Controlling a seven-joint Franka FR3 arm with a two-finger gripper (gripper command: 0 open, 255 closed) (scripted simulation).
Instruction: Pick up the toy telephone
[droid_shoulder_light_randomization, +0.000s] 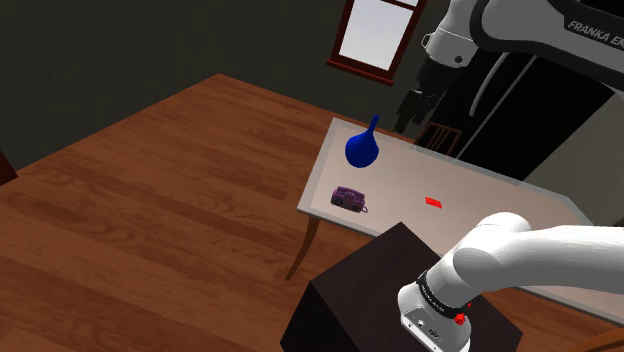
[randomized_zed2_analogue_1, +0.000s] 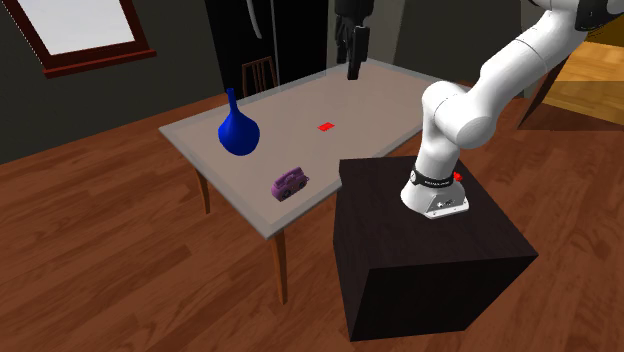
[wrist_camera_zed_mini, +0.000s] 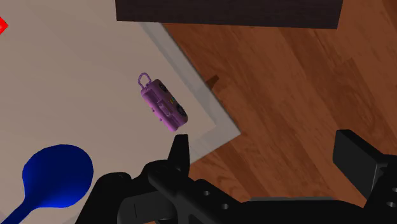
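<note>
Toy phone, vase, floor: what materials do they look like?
Phone: purple, matte, moulded look, probably plastic. Vase: deep blue, smooth with a faint sheen, maybe glazed ceramic or glass; can't tell. Floor: wood planks, visible grain, slightly glossy.

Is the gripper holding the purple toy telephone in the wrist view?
No, the open gripper has nothing between its fingers, and the toy telephone lies on the table.

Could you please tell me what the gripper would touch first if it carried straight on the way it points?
Probably the wood floor, just past the corner of the table: in the wrist view that lies between the open fingers of the gripper. Depth is unclear, though.
</note>
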